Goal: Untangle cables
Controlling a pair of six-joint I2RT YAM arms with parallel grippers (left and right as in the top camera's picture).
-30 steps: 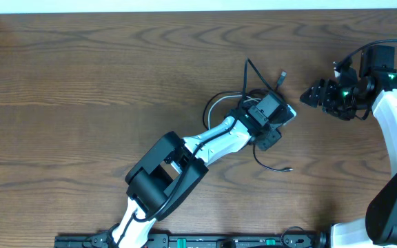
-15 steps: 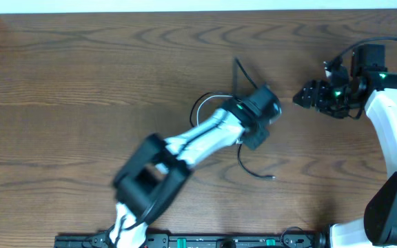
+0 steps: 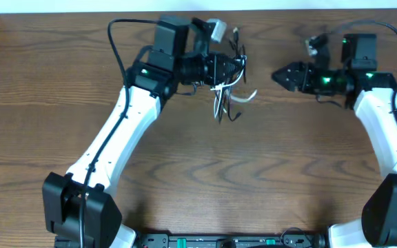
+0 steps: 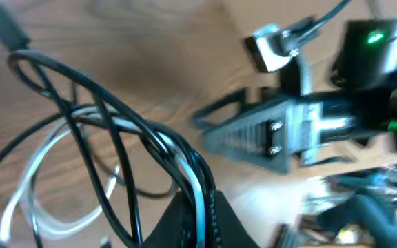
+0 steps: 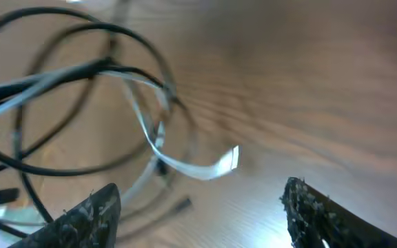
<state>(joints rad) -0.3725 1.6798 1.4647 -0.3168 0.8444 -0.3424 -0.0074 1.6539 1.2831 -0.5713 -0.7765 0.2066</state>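
Since the earlier frame the left arm has swung from the middle of the surface (image 3: 60, 103) to its far side, carrying the cables (image 3: 225, 93) along. The right pincer (image 3: 276, 74) has shifted slightly to the left.

Left pincer (image 3: 242, 67): shut tight on the bundle. The left wrist view shows the black cables (image 4: 81, 96) and the white cable (image 4: 29, 172) pinched together at its tips, their loops fanning out ahead of it. From overhead, the loose strands trail from those tips toward the near edge. Whether they touch the surface cannot be told.

Right pincer: jaws wide apart, holding nothing. It points straight at the left pincer, tip toward tip, with the bundle between the two. Its tips are near the strands but apart from them.

Right wrist view: the black loops lie ahead of the open jaws, mostly toward the left finger's side. The white cable curves down from the bundle and ends in a small pale plug (image 5: 232, 158), ahead of the gap between the jaws and not within it. Blur softens both wrist views.
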